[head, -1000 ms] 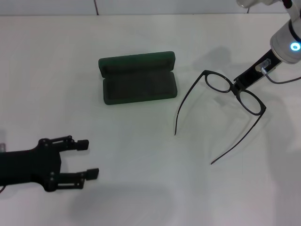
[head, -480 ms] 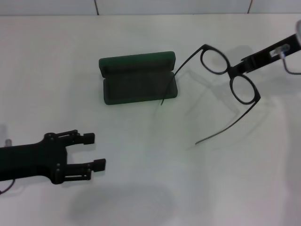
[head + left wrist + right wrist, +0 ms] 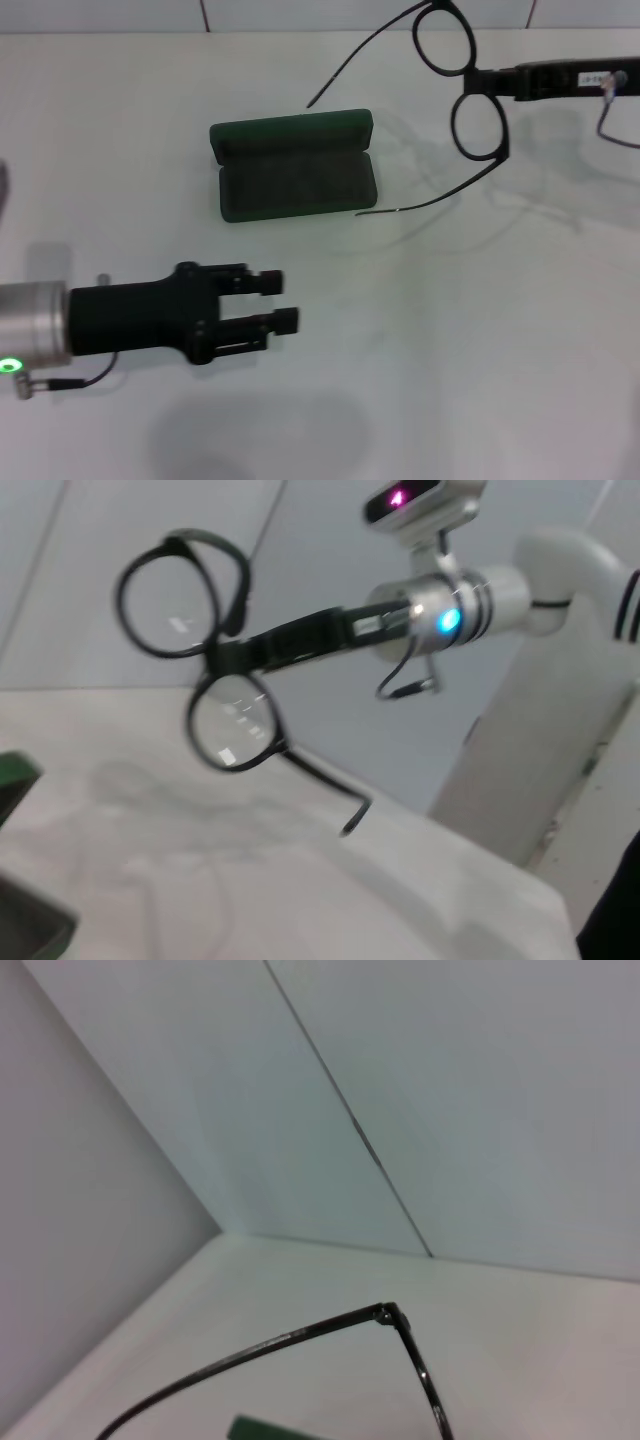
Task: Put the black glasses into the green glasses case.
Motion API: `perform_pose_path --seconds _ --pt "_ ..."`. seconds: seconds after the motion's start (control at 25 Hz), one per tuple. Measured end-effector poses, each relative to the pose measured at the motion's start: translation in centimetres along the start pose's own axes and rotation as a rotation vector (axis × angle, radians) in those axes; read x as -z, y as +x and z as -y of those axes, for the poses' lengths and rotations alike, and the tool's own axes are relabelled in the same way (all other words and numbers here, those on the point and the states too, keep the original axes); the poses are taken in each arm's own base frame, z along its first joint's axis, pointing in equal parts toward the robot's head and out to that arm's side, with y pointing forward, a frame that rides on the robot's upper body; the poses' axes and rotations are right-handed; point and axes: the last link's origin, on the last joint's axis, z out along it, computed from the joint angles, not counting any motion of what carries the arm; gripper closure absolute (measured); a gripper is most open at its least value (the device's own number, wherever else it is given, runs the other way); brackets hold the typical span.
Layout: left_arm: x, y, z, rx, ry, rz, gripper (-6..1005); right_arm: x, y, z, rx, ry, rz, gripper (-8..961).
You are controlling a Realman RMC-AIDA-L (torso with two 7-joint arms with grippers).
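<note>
Above and to the right of the green glasses case (image 3: 293,165), which lies open, the right gripper (image 3: 487,81) pinches the black glasses (image 3: 465,85) by the bridge, 2 temples spread. Carrying step, I judge; next, taking hold of a temple with the left gripper. Below the case, the left gripper (image 3: 276,302) hovers, fingers widely parted.

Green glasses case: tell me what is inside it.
The green glasses case lies open, showing only dark lining. The black glasses are in the air, held at the bridge by the right gripper, to the case's right.
</note>
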Motion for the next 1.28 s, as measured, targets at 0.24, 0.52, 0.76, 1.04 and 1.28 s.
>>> perform_pose_path --seconds 0.24,0.52,0.76,1.04,1.28 --pt "-3.6 1.1 0.1 -0.002 -0.079 -0.04 493 -1.8 1.2 -0.4 -0.059 -0.088 0.116 890" --pt "-6.1 1.9 0.1 0.006 -0.121 -0.054 804 -2.6 2.0 -1.0 -0.109 -0.148 0.185 890" --pt "-6.9 2.8 0.6 0.006 -0.101 -0.103 920 -3.4 3.0 -2.1 -0.136 -0.224 0.182 890" --pt "-7.4 3.2 0.7 0.005 -0.102 -0.116 1001 -3.7 3.4 -2.9 -0.128 -0.267 0.171 891" --pt "-7.7 3.5 0.6 0.005 -0.111 -0.124 999 -4.1 3.7 -3.4 -0.105 -0.287 0.154 891"
